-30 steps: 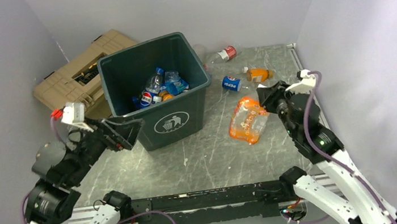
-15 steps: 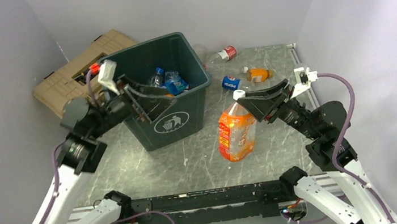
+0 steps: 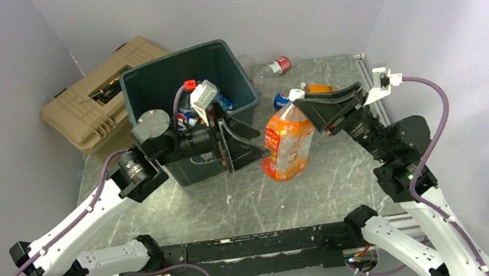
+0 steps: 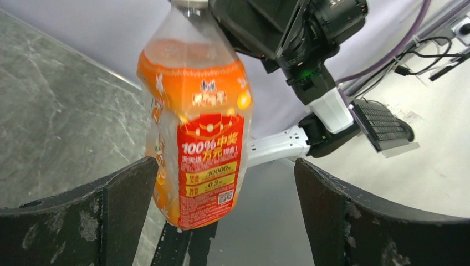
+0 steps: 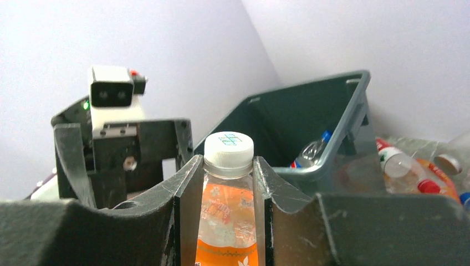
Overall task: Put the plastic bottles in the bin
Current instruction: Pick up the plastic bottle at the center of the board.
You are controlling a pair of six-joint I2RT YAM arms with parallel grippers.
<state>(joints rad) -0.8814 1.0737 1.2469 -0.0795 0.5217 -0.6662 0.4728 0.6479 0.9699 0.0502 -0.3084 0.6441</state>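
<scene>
Orange bottle [image 3: 287,143] with the white cap is pinched at the neck by the right gripper [image 5: 228,177], hanging a bit tilted just right of the green bin [image 3: 175,53], near its front corner and not inside it. Left gripper [image 3: 246,141] is spread wide and empty, pointed at the bottle from the bin side. Several binned bottles [image 5: 313,151] sit inside, and a few loose bottles [image 3: 280,65] lie on the table [image 3: 255,193] behind.
</scene>
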